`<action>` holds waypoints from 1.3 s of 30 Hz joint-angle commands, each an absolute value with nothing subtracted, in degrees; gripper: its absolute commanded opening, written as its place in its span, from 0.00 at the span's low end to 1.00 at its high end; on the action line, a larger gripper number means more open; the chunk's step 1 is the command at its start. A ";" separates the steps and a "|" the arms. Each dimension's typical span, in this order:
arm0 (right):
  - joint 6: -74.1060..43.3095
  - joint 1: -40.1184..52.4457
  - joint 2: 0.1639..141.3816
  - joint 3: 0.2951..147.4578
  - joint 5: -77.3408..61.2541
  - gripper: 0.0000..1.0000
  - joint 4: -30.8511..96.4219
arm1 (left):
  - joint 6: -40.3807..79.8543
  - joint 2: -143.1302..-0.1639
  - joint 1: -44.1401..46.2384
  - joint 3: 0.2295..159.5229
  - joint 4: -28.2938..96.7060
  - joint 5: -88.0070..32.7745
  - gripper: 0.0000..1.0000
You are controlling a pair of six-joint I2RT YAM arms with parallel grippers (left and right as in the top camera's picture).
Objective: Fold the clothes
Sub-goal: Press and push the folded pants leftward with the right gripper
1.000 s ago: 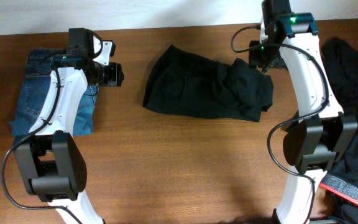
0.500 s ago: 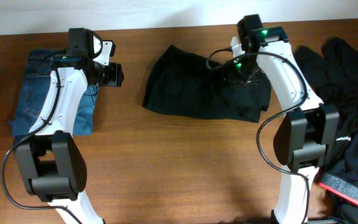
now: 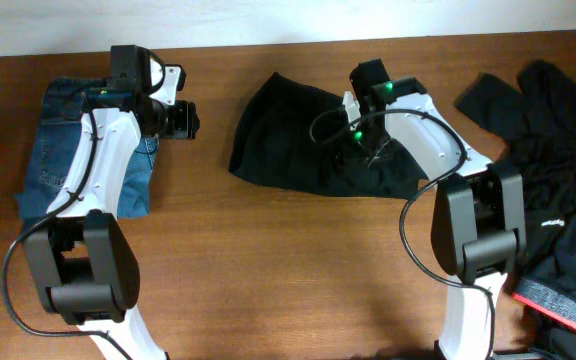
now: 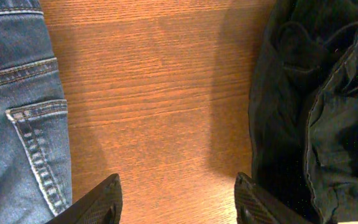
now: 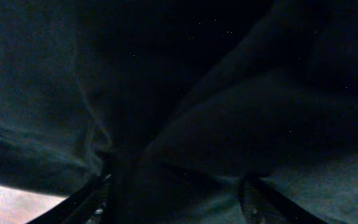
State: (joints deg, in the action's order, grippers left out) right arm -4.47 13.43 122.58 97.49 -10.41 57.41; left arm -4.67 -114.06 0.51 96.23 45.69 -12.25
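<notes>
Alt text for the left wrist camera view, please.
The left gripper, jaws open and empty, hangs over the brown wooden tabletop, between blue denim jeans at left and a crumpled black fabric garment at right.

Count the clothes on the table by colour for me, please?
Blue: 1, the jeans
Black: 2, the middle garment and the heap at the right edge, its pieces impossible to separate
Total: 3

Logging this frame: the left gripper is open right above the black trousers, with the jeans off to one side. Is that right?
Not quite. The left gripper is open above bare table, between the jeans and the black trousers. The left wrist view shows it.
</notes>
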 commanded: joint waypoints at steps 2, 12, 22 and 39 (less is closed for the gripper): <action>-4.64 15.51 124.25 91.55 -15.88 0.70 53.89 | -4.54 -113.12 0.36 96.71 45.71 -13.34 0.57; -0.27 15.31 122.50 98.43 -15.86 0.75 57.71 | -4.54 -113.12 0.36 96.71 45.89 -13.32 0.58; -0.25 15.31 118.85 117.80 -6.15 0.80 68.60 | -4.54 -113.12 0.36 96.71 45.89 -13.39 0.58; -2.39 15.88 123.39 103.07 -7.90 0.96 61.63 | -4.56 -113.12 0.47 96.71 45.69 -13.98 0.58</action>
State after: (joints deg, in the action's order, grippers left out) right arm -1.74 15.16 122.45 106.28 -7.44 63.83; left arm -4.67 -114.06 0.51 96.23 45.87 -13.13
